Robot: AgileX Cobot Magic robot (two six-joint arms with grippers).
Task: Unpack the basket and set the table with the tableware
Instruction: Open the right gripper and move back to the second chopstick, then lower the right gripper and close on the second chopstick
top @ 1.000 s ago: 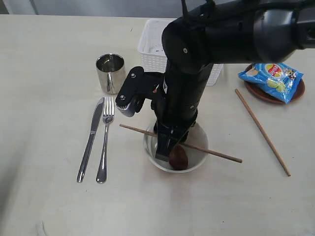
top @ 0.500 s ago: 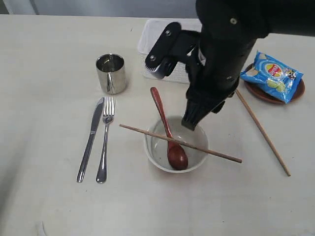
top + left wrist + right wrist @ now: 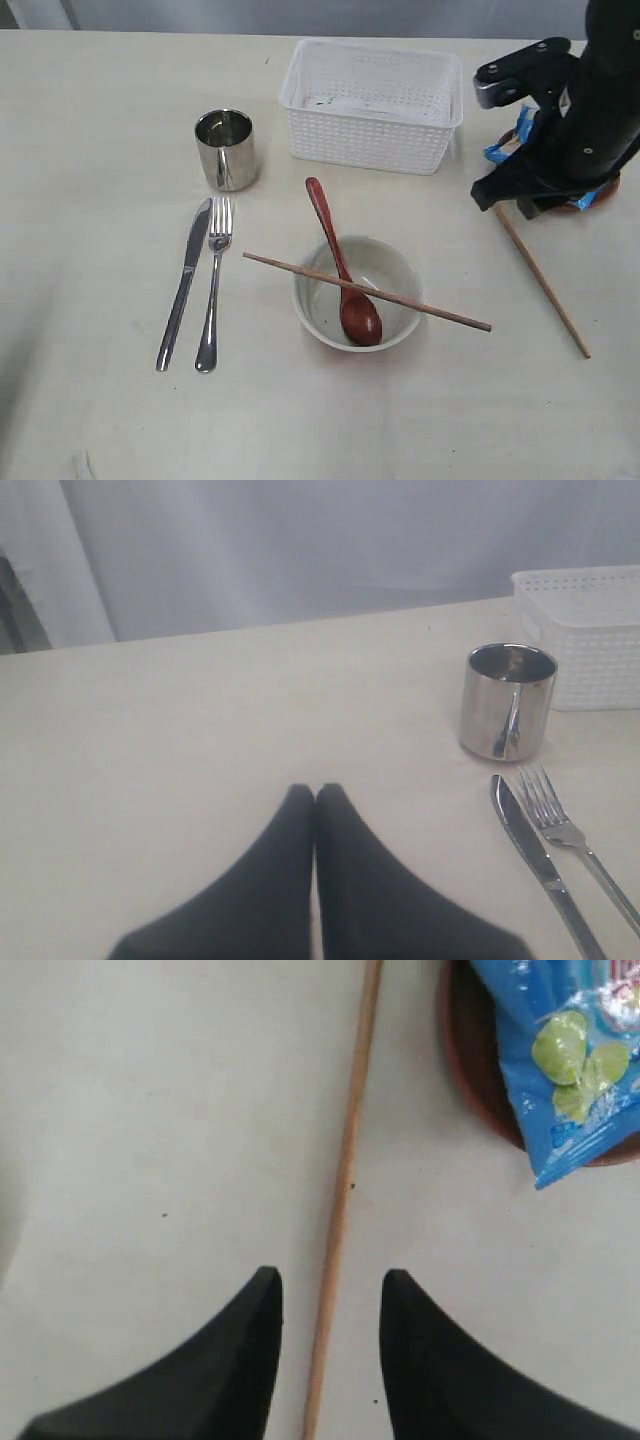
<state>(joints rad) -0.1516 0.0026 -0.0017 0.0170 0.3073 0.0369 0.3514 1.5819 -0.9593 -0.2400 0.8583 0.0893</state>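
Right wrist view: right fingers (image 3: 262,1300) hanging parted, straddling a chopstick (image 3: 345,1180) on the bench (image 3: 150,1110).
Left fingers (image 3: 290,820) pressing together, empty; basket (image 3: 370,140) sitting by the far edge, open bench stretching left of it; snack bag (image 3: 570,1050) lettering unreadable.

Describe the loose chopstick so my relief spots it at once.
Right of the white basket in the exterior view sits a brown plate holding a blue snack bag. The chopstick lies on the table beside that plate; its twin bridges the white bowl.

nothing legible, not even on the blue snack bag (image 3: 570,1070)
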